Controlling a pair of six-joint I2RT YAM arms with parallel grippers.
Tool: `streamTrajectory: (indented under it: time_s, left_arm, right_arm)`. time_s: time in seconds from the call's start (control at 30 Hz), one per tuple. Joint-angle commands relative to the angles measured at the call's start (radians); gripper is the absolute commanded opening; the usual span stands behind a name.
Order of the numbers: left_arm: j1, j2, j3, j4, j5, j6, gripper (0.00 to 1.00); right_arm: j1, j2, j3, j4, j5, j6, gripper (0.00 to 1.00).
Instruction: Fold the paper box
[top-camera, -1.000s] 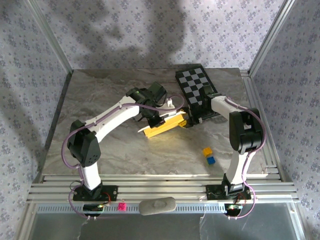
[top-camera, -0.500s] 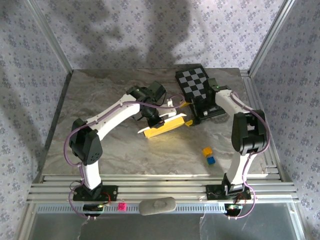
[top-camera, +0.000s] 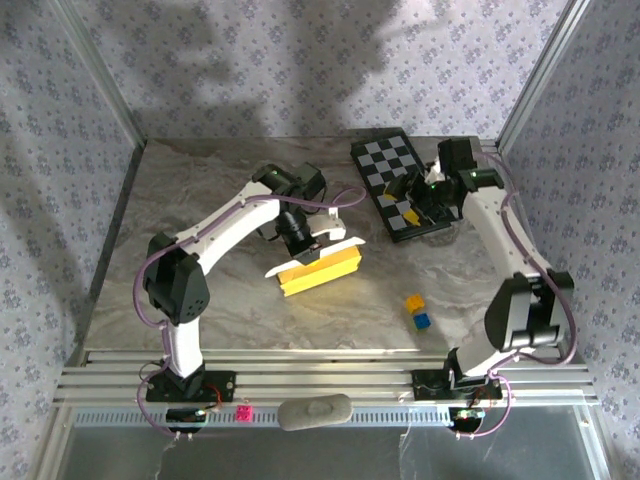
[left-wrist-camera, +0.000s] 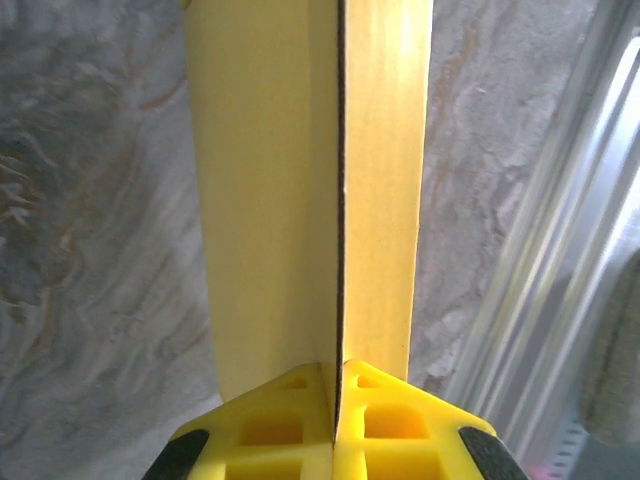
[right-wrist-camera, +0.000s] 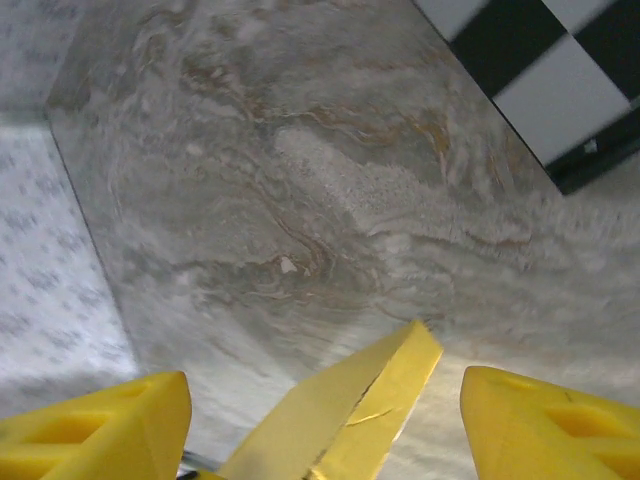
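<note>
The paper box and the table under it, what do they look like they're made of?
Paper box: thin card, it seems, matte yellow outside with paler flaps; the left wrist view shows flat sheets meeting at a thin dark cut edge. Table: smooth grey surface with marble veining and a soft sheen; whether stone or printed laminate, I cannot tell.

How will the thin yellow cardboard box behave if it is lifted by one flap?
Probably light and bendy: the yellow cardboard box shows a thin edge in the shut left hand. Its open whitish flaps likely flop.
</note>
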Motion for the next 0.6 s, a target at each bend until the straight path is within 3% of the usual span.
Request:
streamTrajectory:
  time_s: [0.0,0.13,0.3,0.57]
  left_arm:
    - [0.024,0.013,0.022,-0.097,0.093,0.014,0.0]
    - [0.059,0.032,0.019,-0.091,0.088,0.039,0.0]
    - [0.096,0.087,0.058,-0.079,0.093,0.061,0.0]
    - [0.112,0.169,0.097,-0.043,0.062,0.082,0.0]
  right_arm:
    - [0.062,-0.066,-0.075,0.106,0.074,-0.223,0.71]
    - [0.145,-0.138,-0.227,0.288,0.013,-0.332,0.66]
    - [0.162,-0.253,-0.423,0.453,-0.045,-0.453,0.68]
    - [0.195,-0.098,-0.349,0.413,-0.097,-0.637,0.69]
